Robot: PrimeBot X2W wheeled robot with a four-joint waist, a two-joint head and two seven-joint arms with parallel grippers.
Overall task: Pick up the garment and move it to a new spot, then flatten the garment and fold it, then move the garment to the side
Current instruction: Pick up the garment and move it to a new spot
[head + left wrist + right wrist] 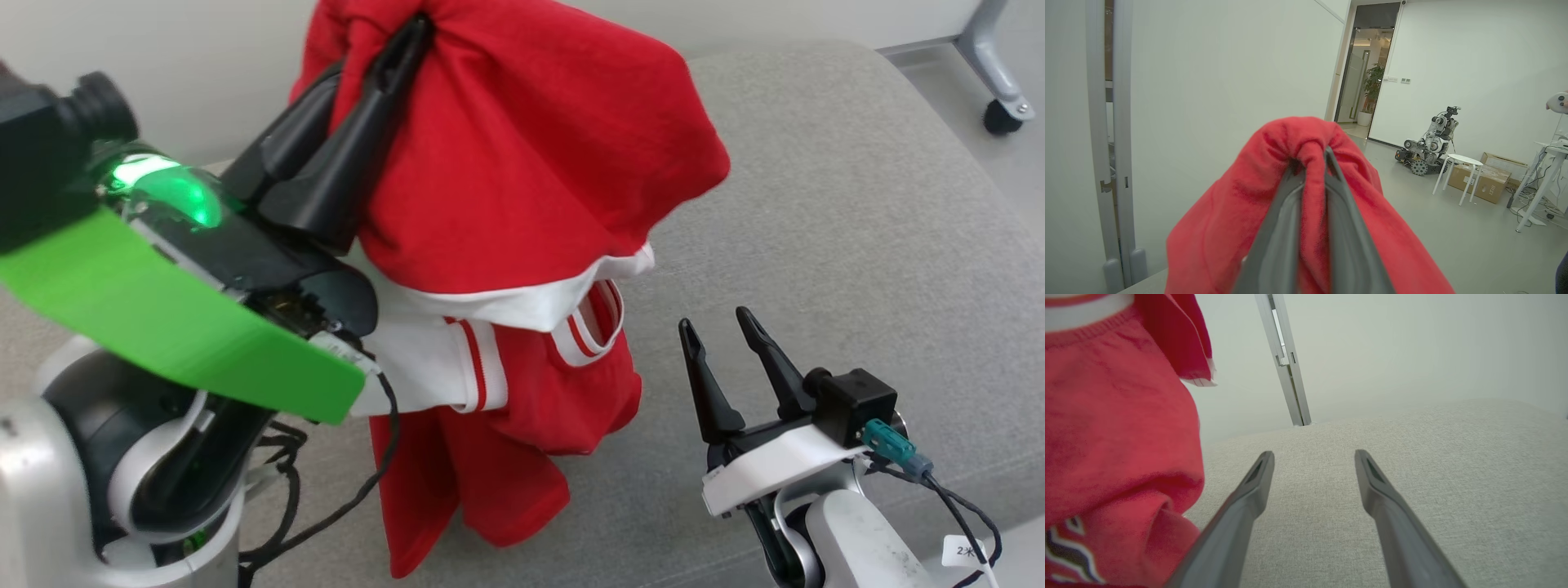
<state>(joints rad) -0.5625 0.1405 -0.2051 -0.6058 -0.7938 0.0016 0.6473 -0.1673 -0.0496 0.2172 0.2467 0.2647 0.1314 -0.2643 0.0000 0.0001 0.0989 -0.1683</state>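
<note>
So the white-trimmed red fleecy garment (pixel 522 163) is up in the air, bunched at the top and hanging over the pale grey fabric cushion (pixel 857 245). Can't tell if its lowest fold actually touches the cushion. Head view gives you the striped ribbed collar and cuffs about halfway down. The right wrist view picks up a white-and-dark zigzag patch (pixel 1069 545) low on the cloth. The left wrist view looks past the bunch to a room with a grey wheeled robot (pixel 1429 143), a small white round table (pixel 1461 158), brown cardboard boxes (pixel 1490 183) and a potted green plant (pixel 1373 85) by a doorway. The left gripper (pixel 412 37) sits right at the top of the garment, its two dark fingers pinched together on a gather of red cloth, carrying the whole thing. The right gripper (pixel 714 322) is just beside the garment's lower half, to its right, with its jaws spread wide over bare cushion and nothing between them.
</note>
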